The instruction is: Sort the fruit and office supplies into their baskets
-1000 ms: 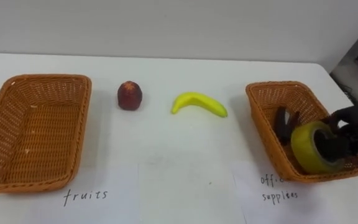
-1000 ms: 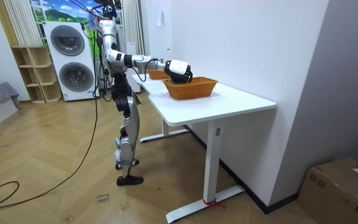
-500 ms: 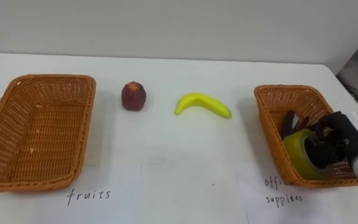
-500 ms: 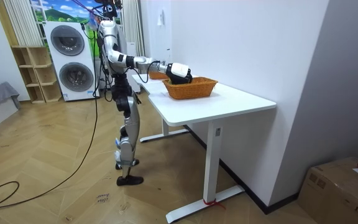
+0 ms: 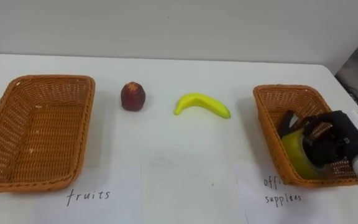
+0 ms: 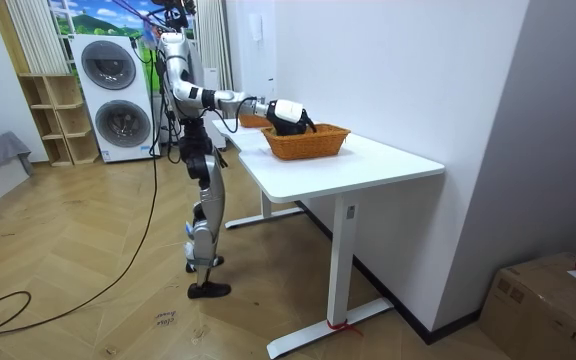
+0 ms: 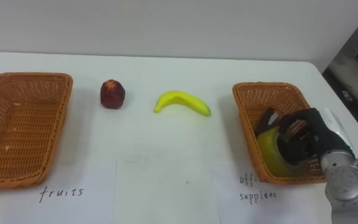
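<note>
My right hand (image 5: 335, 139) is down inside the right wicker basket (image 5: 263, 117), its fingers curled round a yellow roll of tape (image 5: 293, 150) that sits low against the basket's near wall. A black object (image 5: 286, 121) lies in the same basket just behind the roll. Between the two baskets, a red round fruit (image 5: 132, 96) and a banana (image 5: 201, 104) lie on the white table. The left wicker basket (image 5: 84, 127) has nothing in it. In the room view I stand at the table's long side with my right hand (image 6: 288, 112) reaching over the basket (image 6: 313, 142).
A handwritten label "fruits" (image 5: 88, 195) lies before the left basket and another label (image 5: 281, 190) before the right one. The table's right edge (image 5: 347, 87) runs close beside the right basket. A white wall stands behind the table.
My right hand has moved the roll of tape a little lower inside the basket. The camera shifted slightly.
</note>
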